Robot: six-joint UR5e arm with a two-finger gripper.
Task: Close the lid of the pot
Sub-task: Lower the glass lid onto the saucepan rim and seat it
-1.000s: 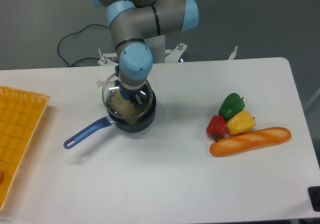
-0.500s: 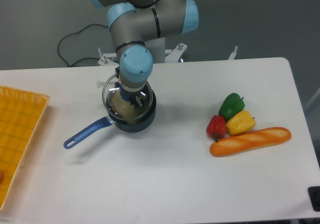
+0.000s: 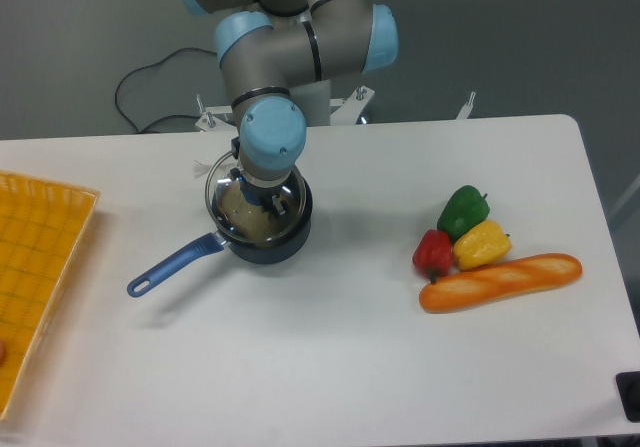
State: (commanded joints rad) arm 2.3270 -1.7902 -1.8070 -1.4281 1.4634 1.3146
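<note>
Change: since the earlier frames neither the lid (image 3: 255, 205) nor anything else has been visibly moved.
Counter (image 3: 330, 357): one white surface, on which everything is carried.
Arm: one, reaching down over the pot from behind.
Tray (image 3: 30, 267): one orange tray, seen at the left edge.
Pot: one, dark, left of centre, with its blue handle pointed toward the lower left.
Lid: one glass disc, held at the pot's mouth; whether it is fully seated cannot be told.
Bread (image 3: 500, 281): one loaf, at the right.
Peppers: three, green (image 3: 463, 210), yellow (image 3: 481, 244), red (image 3: 433, 253), just behind the bread.
Hand (image 3: 260, 193): one, closed on the lid's knob.
</note>
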